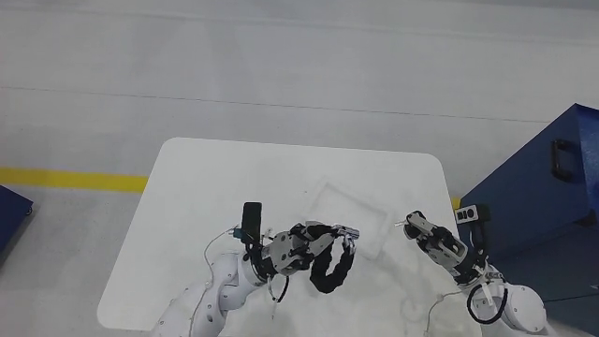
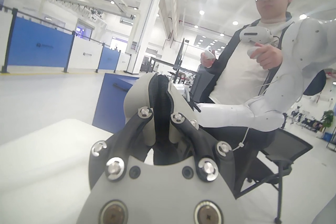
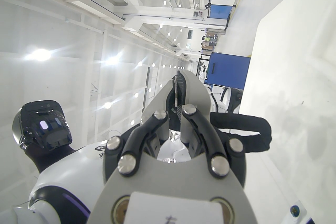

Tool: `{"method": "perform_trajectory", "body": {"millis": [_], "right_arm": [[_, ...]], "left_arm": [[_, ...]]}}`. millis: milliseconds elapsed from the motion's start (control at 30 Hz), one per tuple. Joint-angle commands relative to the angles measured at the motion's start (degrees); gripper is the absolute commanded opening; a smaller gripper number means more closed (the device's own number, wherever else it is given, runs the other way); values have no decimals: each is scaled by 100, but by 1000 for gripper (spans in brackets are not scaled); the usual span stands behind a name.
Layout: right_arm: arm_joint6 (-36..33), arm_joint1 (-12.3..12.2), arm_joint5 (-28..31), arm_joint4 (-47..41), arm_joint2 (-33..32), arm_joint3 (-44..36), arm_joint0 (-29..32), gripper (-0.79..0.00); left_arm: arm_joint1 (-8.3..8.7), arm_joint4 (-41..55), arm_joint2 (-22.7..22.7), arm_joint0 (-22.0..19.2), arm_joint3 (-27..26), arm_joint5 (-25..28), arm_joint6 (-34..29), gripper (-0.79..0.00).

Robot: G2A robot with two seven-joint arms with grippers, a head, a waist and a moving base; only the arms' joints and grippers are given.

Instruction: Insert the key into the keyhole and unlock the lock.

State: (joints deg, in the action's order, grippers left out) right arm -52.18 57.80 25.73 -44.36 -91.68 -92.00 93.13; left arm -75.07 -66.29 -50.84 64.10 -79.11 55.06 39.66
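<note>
Held high over the white table [image 1: 234,187], left gripper [image 2: 158,80] and right gripper [image 3: 179,78] both pinched closed, key and lock indiscernible; seemingly pre-insertion, next needing key-to-keyhole alignment.

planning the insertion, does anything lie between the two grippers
A faint clear tray lies on the table between the left gripper and the right gripper, partly under the left one. The key and lock are too small to make out.
</note>
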Motion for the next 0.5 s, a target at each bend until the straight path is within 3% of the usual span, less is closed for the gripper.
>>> {"method": "perform_trajectory", "body": {"millis": [0,67,233,467], "right_arm": [[0,0,0,0,0,0,0,-785],[0,0,0,0,0,0,0,-785],[0,0,0,0,0,0,0,-785],[0,0,0,0,0,0,0,-785]], "left_arm": [[-11,-665,9,-101,27,-129,552,-785],[-12,-1332,78,-241,94,-151,1026,-785],[-3,-2317,475,-578,243,-859,1816,-785],[67,-2838,1260,-1169,881,-1987,2945,-785]]}}
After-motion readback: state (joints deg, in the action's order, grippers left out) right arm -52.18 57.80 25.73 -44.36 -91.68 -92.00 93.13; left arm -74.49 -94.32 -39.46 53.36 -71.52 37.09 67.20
